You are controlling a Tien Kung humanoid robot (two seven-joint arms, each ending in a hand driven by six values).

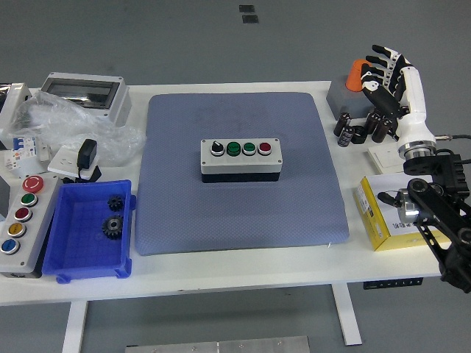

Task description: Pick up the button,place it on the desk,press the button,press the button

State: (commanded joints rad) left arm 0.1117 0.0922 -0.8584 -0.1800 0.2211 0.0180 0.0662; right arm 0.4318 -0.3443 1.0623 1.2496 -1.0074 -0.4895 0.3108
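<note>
We see the button box [241,159] on the mat [243,213]; looks rigid, prob heavyish. We'd grip its short ends. Right hand [390,84] spread wide, holding nothing.

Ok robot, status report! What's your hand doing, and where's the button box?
Right hand open, raised over table's right end, holding nothing. Button box sits mid blue mat, untouched. Nothing on mat blocking it. Left hand out of view.

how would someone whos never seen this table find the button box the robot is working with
Look at the large blue-grey mat in the middle of the white table. The button box sits alone at its centre, grey lid on a black base. Its four controls run in a short row, unlike the longer five-button panel at the table's left edge.
</note>
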